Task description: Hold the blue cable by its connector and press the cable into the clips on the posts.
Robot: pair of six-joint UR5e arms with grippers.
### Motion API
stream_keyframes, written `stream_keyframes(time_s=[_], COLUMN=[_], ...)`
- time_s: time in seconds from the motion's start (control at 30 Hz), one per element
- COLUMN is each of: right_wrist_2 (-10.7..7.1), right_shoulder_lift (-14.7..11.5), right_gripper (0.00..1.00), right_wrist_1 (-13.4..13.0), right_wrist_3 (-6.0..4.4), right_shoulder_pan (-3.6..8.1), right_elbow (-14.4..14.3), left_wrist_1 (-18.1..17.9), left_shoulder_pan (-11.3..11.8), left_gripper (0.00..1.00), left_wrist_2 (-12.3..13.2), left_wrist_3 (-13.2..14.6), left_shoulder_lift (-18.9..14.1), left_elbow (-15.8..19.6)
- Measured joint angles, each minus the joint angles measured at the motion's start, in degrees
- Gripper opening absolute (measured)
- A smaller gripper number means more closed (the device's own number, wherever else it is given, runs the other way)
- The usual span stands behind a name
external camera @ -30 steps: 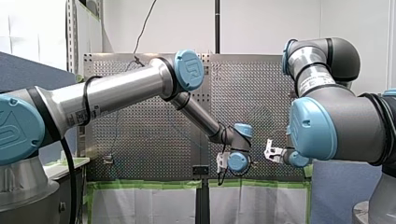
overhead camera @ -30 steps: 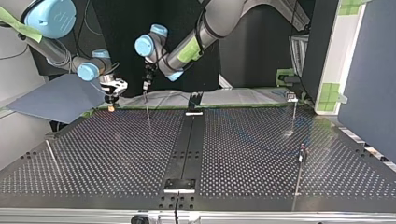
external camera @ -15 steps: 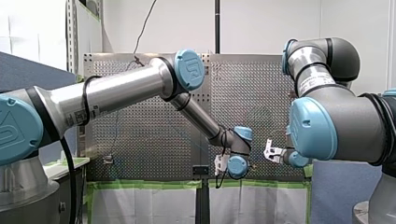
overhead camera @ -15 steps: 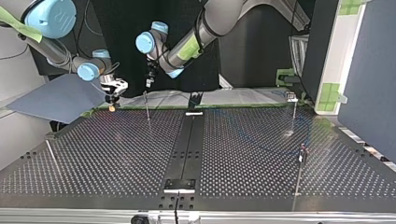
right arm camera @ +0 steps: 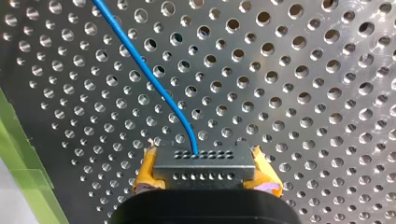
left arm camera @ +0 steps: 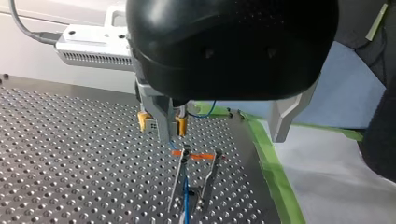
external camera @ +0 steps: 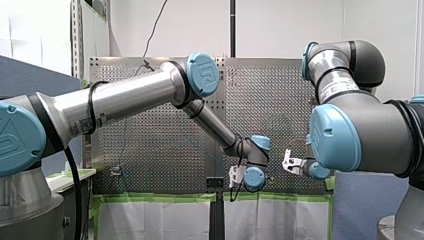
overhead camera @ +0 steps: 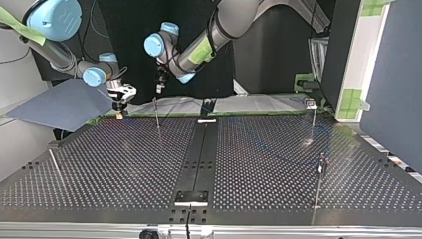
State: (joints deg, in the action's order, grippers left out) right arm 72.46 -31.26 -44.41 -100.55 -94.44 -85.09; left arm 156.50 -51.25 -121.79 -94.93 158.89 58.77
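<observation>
My right gripper (right arm camera: 205,179) is shut on the grey connector (right arm camera: 203,163), its yellow pads on either side. From the connector the blue cable (right arm camera: 140,60) runs out over the perforated table (right arm camera: 303,93). In the left wrist view my left gripper (left arm camera: 220,140) hangs open and empty above a thin post whose clip (left arm camera: 186,153) carries an orange mark. The blue cable (left arm camera: 185,196) runs down past that clip. In the top view my left gripper (overhead camera: 159,85) is just above this post (overhead camera: 157,113), and my right gripper (overhead camera: 121,97) is beside it at the view's left.
Further thin posts stand at the top view's right, one (overhead camera: 313,117) near the back edge and one (overhead camera: 321,167) closer to the camera. A black rail (overhead camera: 199,154) runs down the table's middle. Green tape (left arm camera: 273,172) edges the table beside the left gripper.
My left gripper has come down a little and moved slightly sideways. The right arm and the connector have stayed put.
</observation>
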Motion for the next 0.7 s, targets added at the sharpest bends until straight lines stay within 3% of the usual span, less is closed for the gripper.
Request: stream_keyframes(time_s=[0.2,0.7], right_wrist_2=[-0.07,-0.11], right_shoulder_lift=[0.0,0.0], right_gripper=[0.0,0.0], right_wrist_1=[0.0,-0.03], right_wrist_3=[0.06,0.03], right_shoulder_pan=[-0.12,-0.48], right_elbow=[-0.01,0.0], left_wrist_1=[1.38,3.05], left_shoulder_pan=[-0.17,-0.78], left_gripper=[1.0,1.0], left_wrist_2=[-2.4,-3.93], left_wrist_3=[1.57,0.91], left_shoulder_lift=[0.0,-0.2], left_elbow=[-0.13,-0.01])
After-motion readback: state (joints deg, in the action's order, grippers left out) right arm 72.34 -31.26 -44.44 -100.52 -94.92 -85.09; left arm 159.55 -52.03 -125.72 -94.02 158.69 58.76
